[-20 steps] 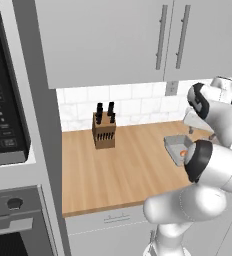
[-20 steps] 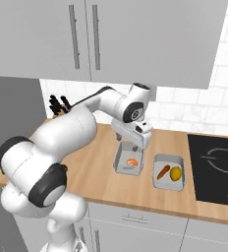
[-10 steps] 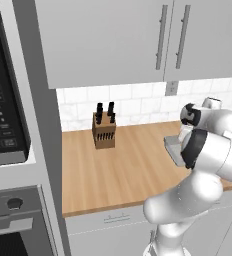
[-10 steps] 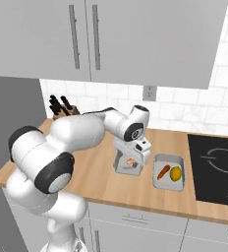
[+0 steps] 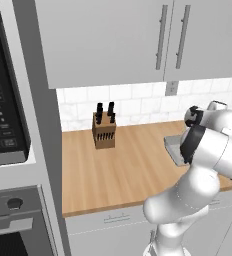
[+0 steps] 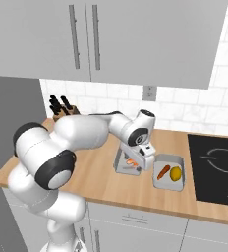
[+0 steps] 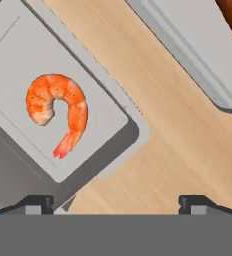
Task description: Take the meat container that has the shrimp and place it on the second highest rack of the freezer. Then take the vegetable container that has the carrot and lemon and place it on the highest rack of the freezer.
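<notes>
Gripper (image 7: pixel 115 201) fingers spread wide for us, hovering right over the meat container (image 7: pixel 119 117), its shrimp (image 7: pixel 55 107) just ahead-left.

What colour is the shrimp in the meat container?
Orange, speckled with small dark dots, redder toward the tail; the shrimp lying in the meat container shows best in the hand view.

The white arm (image 6: pixel 86 135) is being held stretched forward and bent down at the wrist, so that the gripper (image 6: pixel 138 165) is being pointed steeply downward, low over the work surface. In the hand view the two dark fingertips (image 7: pixel 35 204) are being kept wide apart, with nothing being gripped between them.
</notes>
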Controlling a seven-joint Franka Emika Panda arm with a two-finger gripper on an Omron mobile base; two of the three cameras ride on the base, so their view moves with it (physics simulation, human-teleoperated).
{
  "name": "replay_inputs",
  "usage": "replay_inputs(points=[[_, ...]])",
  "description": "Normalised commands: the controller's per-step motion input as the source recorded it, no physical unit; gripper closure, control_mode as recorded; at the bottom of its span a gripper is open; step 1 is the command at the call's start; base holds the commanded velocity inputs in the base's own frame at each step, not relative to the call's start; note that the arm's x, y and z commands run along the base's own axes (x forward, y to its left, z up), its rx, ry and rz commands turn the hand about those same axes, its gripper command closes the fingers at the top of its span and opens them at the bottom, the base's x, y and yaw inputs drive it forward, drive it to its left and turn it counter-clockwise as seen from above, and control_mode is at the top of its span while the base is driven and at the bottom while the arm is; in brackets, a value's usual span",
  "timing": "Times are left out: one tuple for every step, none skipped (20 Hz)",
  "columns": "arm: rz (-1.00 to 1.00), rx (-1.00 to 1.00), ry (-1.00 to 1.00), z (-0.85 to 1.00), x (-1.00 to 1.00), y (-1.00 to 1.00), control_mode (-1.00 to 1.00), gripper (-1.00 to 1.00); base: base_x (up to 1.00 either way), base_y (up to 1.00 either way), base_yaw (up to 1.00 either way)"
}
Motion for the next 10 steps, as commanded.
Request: replay_inputs(points=[[-0.28,0.00,0.03,0.00,0.00,-0.04,-1.00,-1.00,0.00,0.00,0.00],[-0.26,0.00,0.02,-0.03,0.00,-0.04,-1.00,-1.00,0.00,0.00,0.00],[-0.23,0.00,0.00,-0.11,0.00,0.00,-1.00,-1.00,0.00,0.00,0.00],[-0.19,0.00,0.01,-0.14,0.07,0.00,-1.00,-1.00,0.00,0.00,0.00],[-0.17,0.00,0.01,-0.16,0.11,-0.04,-1.00,-1.00,0.00,0.00,0.00],[-0.19,0.00,0.00,-0.11,0.11,-0.16,-1.00,-1.00,0.00,0.00,0.00],[-0.19,0.00,0.00,-0.11,0.11,-0.19,-1.00,-1.00,0.00,0.00,0.00],[-0.19,0.00,0.00,-0.14,0.08,-0.16,-1.00,-1.00,0.00,0.00,0.00],[-0.17,0.00,0.00,-0.17,0.04,-0.14,-1.00,-1.00,0.00,0.00,0.00],[-0.15,0.00,0.00,-0.22,0.00,-0.16,-1.00,-1.00,0.00,0.00,0.00]])
